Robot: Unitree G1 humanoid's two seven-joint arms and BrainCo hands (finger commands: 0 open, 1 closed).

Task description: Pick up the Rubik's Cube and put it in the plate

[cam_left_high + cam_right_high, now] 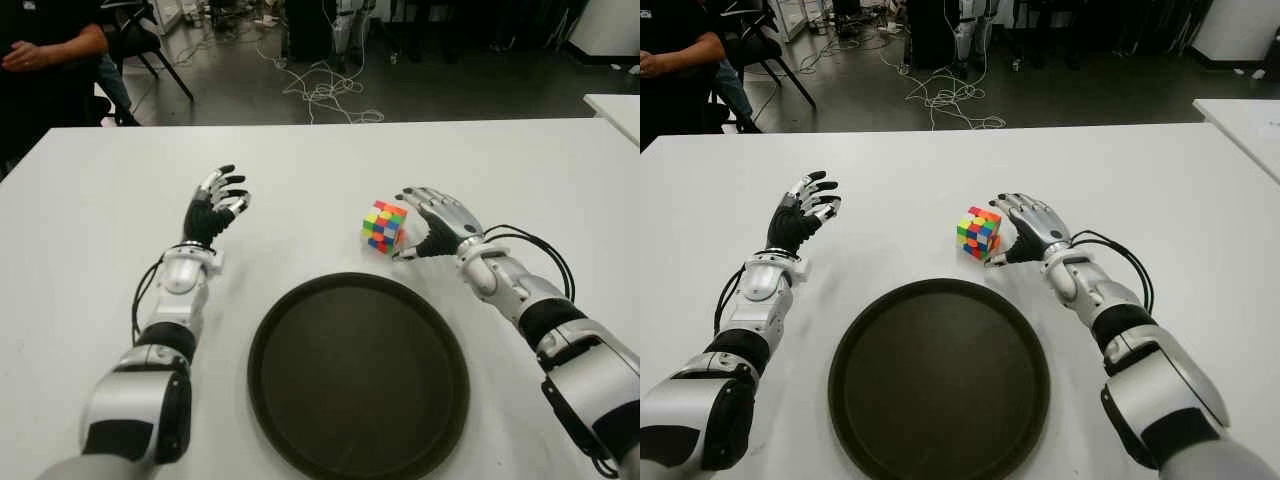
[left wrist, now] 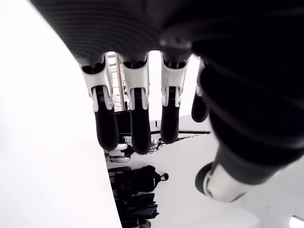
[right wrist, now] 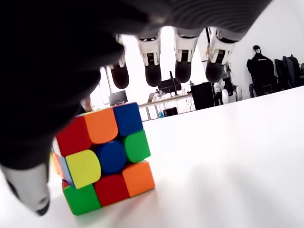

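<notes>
The Rubik's Cube [image 1: 384,226] stands on the white table [image 1: 320,160], just beyond the far right rim of the dark round plate [image 1: 358,375]. My right hand [image 1: 424,225] is right beside the cube on its right, fingers spread and thumb low near the table; the right wrist view shows the cube [image 3: 102,159] under the open fingers, with a gap between them. My left hand [image 1: 217,204] hovers to the left of the plate, fingers loosely extended, holding nothing.
A person's arm [image 1: 45,50] in dark clothing shows at the far left beyond the table. Cables [image 1: 320,90] lie on the floor behind. A second white table edge [image 1: 615,105] is at the far right.
</notes>
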